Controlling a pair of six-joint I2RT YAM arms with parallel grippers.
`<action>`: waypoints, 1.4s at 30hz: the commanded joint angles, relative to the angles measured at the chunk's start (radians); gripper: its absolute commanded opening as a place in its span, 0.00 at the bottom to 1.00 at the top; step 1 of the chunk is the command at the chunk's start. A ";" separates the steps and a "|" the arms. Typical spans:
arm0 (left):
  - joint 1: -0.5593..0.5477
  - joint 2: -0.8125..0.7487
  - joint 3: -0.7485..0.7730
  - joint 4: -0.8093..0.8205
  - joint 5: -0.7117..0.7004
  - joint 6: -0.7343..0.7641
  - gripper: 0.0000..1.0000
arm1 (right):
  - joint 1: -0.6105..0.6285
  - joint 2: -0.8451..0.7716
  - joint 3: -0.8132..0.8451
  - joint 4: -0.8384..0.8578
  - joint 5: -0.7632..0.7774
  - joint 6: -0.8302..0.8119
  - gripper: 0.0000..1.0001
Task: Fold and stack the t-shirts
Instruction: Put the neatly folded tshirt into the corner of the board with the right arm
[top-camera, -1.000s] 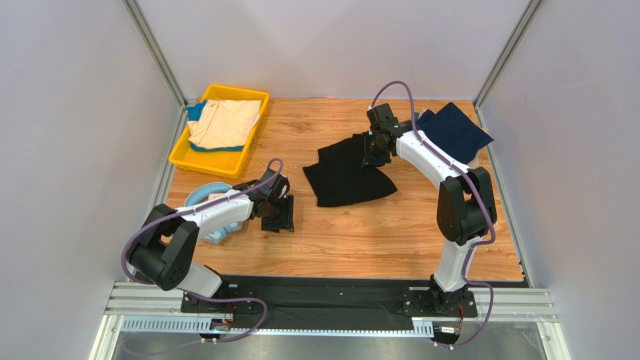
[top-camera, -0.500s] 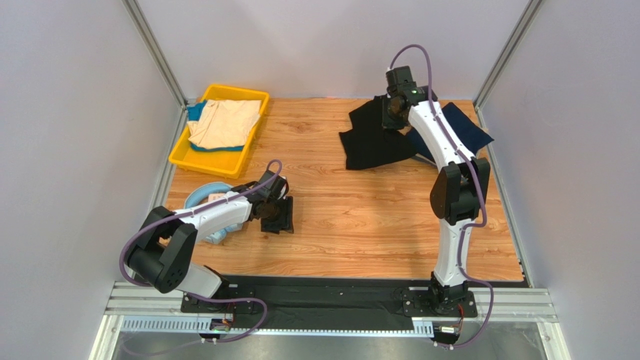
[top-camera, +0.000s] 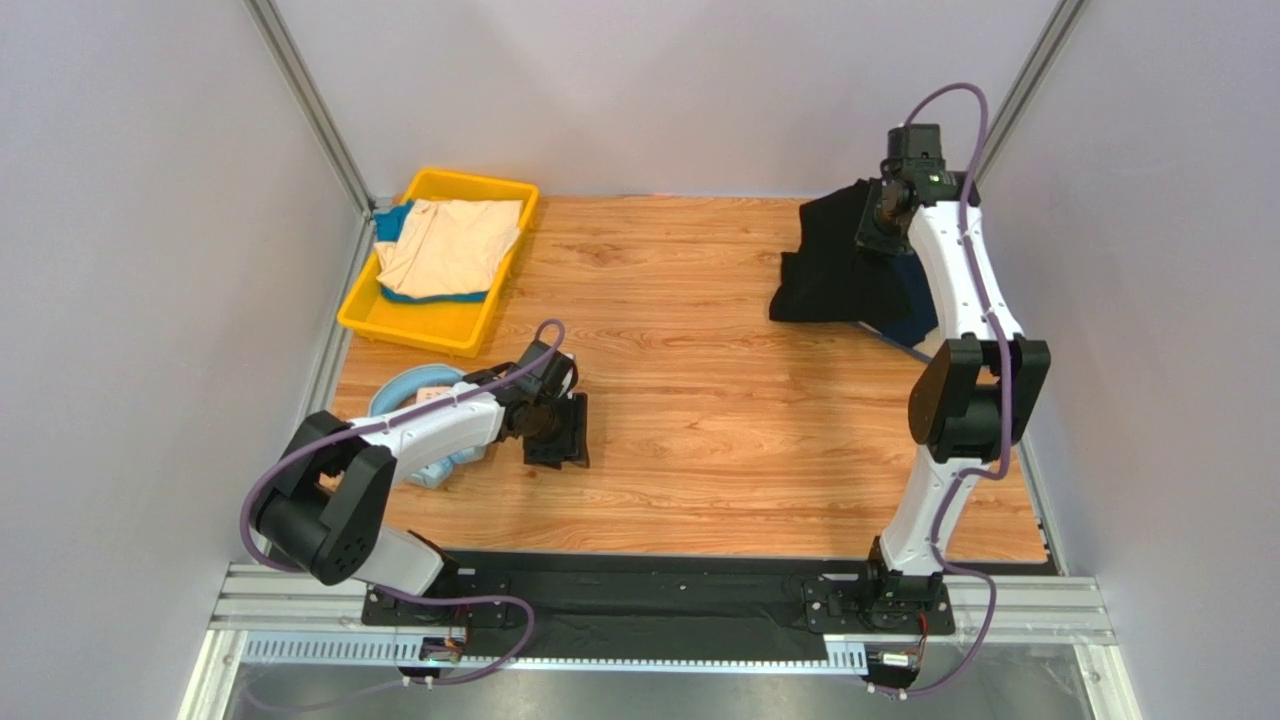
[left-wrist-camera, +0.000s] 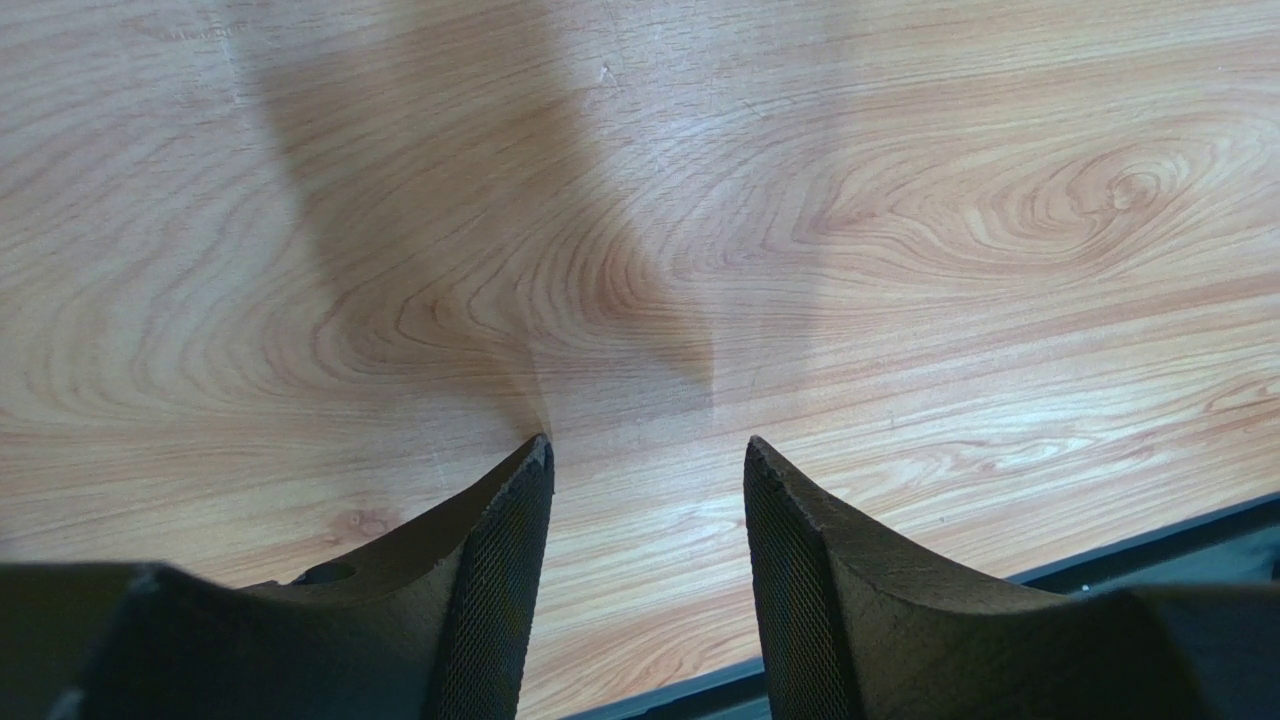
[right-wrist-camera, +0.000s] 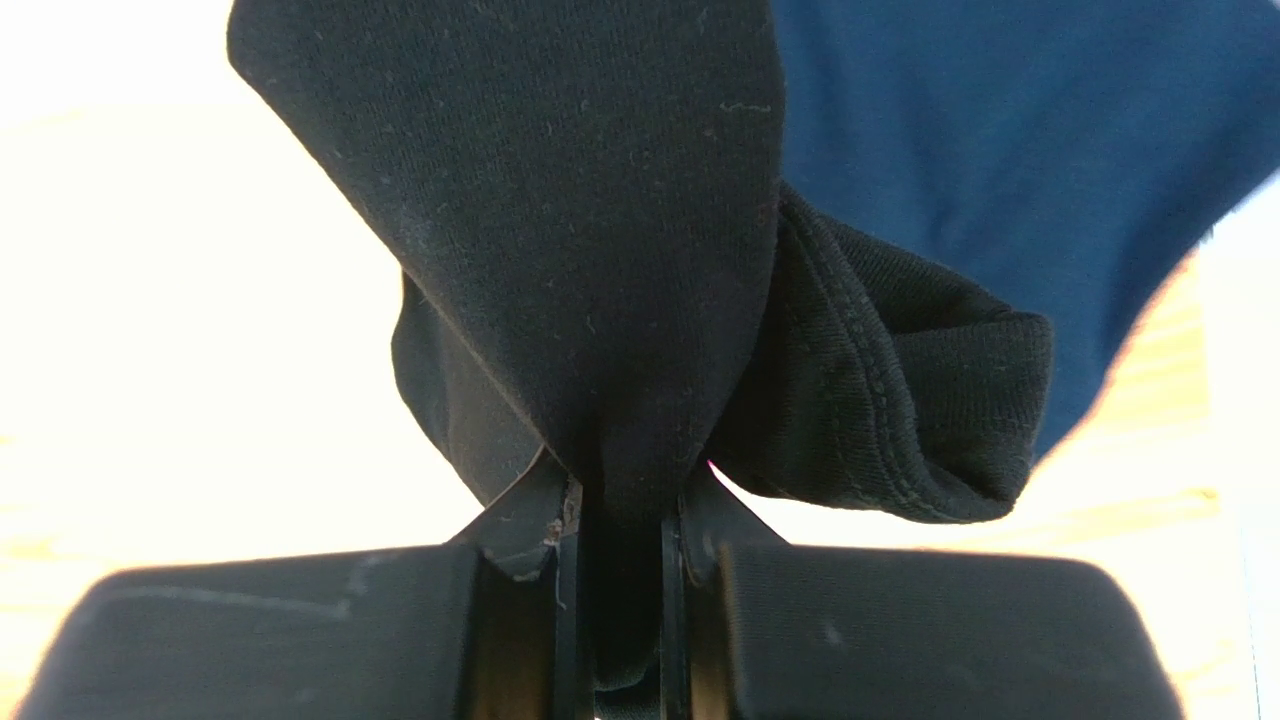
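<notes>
My right gripper (top-camera: 876, 215) is raised at the far right of the table and shut on the black t-shirt (top-camera: 830, 270), which hangs from it in folds. In the right wrist view the black t-shirt (right-wrist-camera: 601, 240) is pinched between the jaws of the right gripper (right-wrist-camera: 622, 503), with the navy t-shirt (right-wrist-camera: 992, 135) behind it. The navy t-shirt (top-camera: 914, 312) lies mostly hidden under the black one. A beige t-shirt (top-camera: 451, 243) rests in the yellow tray (top-camera: 379, 320). My left gripper (top-camera: 556, 435) sits low over bare wood, open and holding nothing (left-wrist-camera: 646, 465).
Light-blue headphones (top-camera: 409, 393) lie under the left arm near the table's left edge. The yellow tray stands at the back left, with a bit of teal cloth (top-camera: 391, 222) under the beige shirt. Grey walls close in on the left and right sides.
The right arm has carried the black t-shirt from the table's middle up and to the far right, over the navy t-shirt. The left arm has stayed in place.
</notes>
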 joint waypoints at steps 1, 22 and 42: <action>0.001 0.030 0.004 0.005 0.012 0.012 0.57 | -0.030 -0.142 0.019 0.065 -0.034 0.014 0.00; 0.001 0.009 0.021 -0.009 0.038 0.015 0.56 | -0.234 -0.113 -0.099 0.111 -0.062 0.140 0.00; 0.001 0.010 0.022 -0.036 0.043 0.034 0.55 | -0.277 0.016 0.059 -0.033 0.007 0.179 0.55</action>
